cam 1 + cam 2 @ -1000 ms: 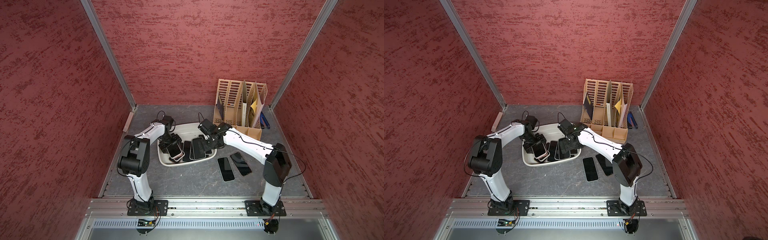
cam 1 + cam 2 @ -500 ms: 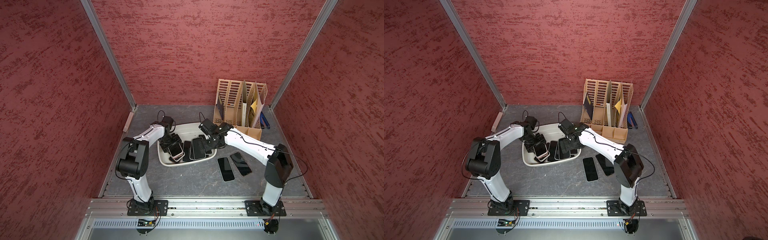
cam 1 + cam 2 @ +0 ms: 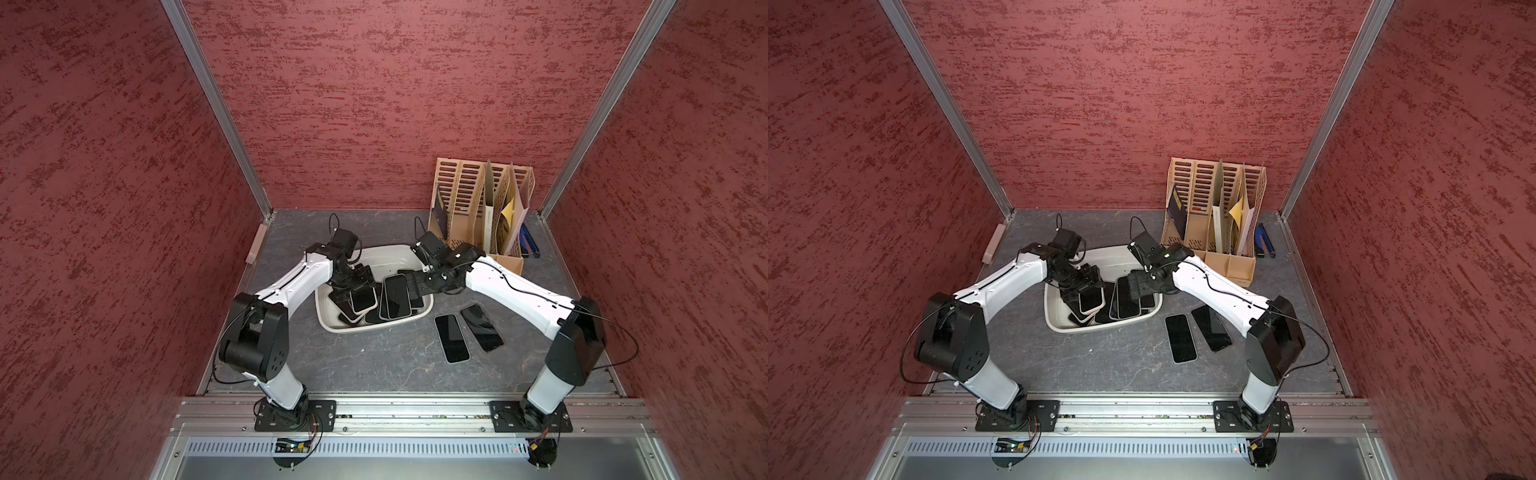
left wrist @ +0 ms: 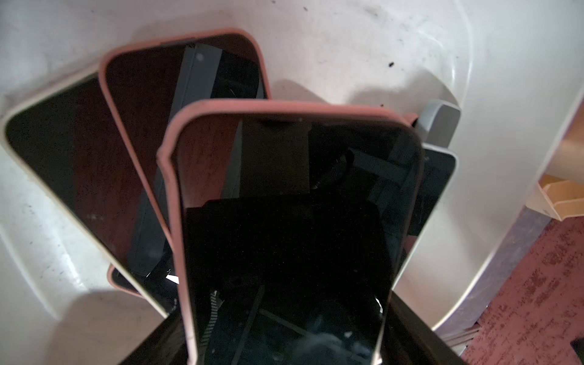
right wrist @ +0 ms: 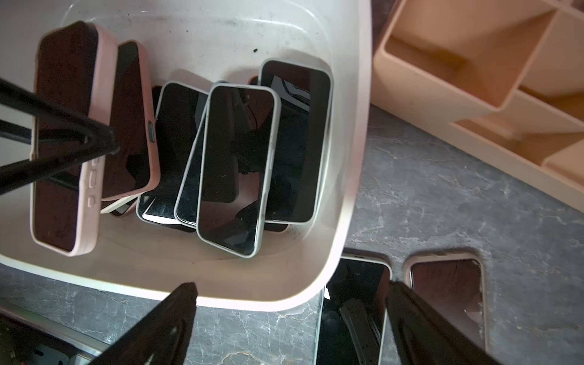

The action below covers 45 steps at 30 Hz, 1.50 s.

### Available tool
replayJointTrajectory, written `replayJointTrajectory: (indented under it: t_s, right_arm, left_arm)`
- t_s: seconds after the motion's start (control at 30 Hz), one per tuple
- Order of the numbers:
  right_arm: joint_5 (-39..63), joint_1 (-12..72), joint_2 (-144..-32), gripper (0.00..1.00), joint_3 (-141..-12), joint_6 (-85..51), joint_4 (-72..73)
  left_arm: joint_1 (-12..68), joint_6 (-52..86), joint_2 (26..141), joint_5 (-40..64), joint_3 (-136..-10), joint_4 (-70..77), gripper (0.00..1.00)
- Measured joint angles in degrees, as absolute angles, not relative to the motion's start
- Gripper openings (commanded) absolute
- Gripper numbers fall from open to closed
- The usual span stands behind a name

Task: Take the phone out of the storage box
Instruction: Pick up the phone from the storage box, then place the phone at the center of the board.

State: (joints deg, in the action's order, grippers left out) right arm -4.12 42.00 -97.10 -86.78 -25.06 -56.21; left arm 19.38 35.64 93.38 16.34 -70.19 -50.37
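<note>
Inside the rounded white storage box (image 4: 347, 47), fingers (image 4: 148, 344) grip a pink-cased phone (image 4: 284, 237).

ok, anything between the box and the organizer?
Nothing: bare table between box and organizer, clear in the right wrist view. In both top views the right arm mostly hides that gap.

Red panels (image 3: 395, 104) and aluminium posts (image 3: 218, 112) are enclosing a grey tabletop (image 3: 374, 365) with a mounting rail (image 3: 415, 410), marking a robotics lab.
</note>
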Motion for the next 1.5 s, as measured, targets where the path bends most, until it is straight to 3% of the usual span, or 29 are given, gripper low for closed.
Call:
replayJointTrajectory:
  t_s: [0.27,0.6,0.97,1.5]
  right_arm:
    - [-4.21,40.86,-89.32,0.98,-79.96,-30.00,-55.27]
    - [-3.79,37.47,-80.51,0.98,-73.56,-31.73,-55.48]
    - [-0.36,32.91,-69.25,0.98,-69.32,-31.42,-55.68]
    - [1.87,32.38,-62.13,0.98,-63.57,-27.42,-57.74]
  left_arm:
    - [25.26,35.16,90.35,16.12,-69.78,-52.10,0.77]
    - [43.75,42.09,86.65,12.40,-69.63,-52.95,0.77]
    - [63.79,55.59,98.83,7.20,-74.22,-51.55,0.77]
    - [68.29,67.44,110.24,4.38,-75.90,-47.42,0.77]
